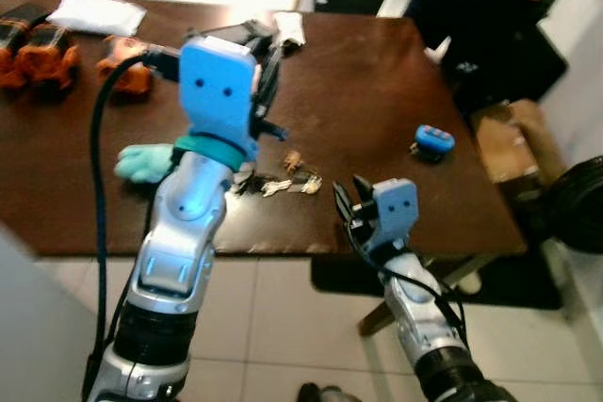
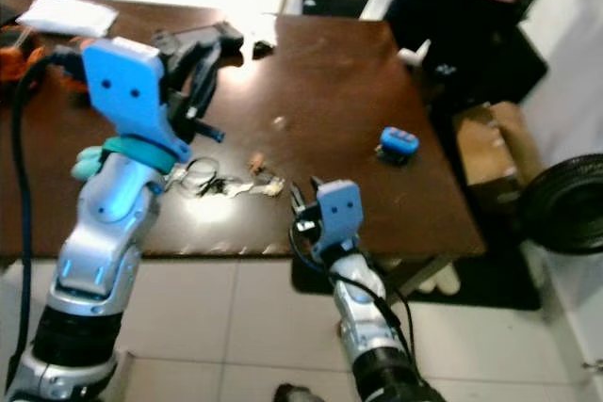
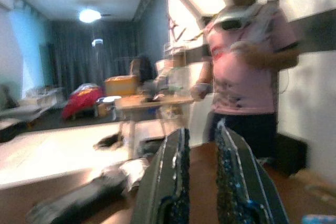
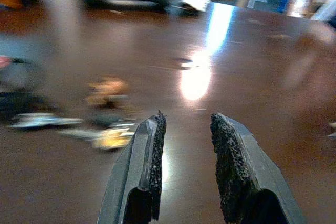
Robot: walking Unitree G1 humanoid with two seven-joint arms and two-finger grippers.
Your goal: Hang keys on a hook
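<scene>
Keys (image 1: 287, 184) are lying in a loose bunch on the dark brown table (image 1: 377, 91), close to its near edge, with a small tan fob and a ring among them. They are sitting between the two arms, ahead of the right gripper (image 1: 347, 202) and a little to the left of its parted fingers (image 4: 155, 150), which are pinching nothing. In the right wrist view the bunch is showing blurred just beyond the left-hand finger, apart from it, with glare shining off the tabletop straight ahead.

Raised above the table, the left gripper (image 1: 267, 72) is hovering over the far side of the keys, its fingers (image 3: 176, 182) standing slightly apart with only a narrow gap between them and gripping nothing. Beyond those fingers a person in a pink top (image 3: 244, 66) is standing at the table's far corner. A small blue device (image 1: 432, 141) is resting on the table well off to the right of the right gripper. A pale teal soft toy (image 1: 143, 162) is lying beside the left arm, and orange objects (image 1: 42, 52) and a white bag (image 1: 97, 14) are sitting at the far left of the table. A black tool (image 2: 198, 42) is lying just past the left gripper.
</scene>
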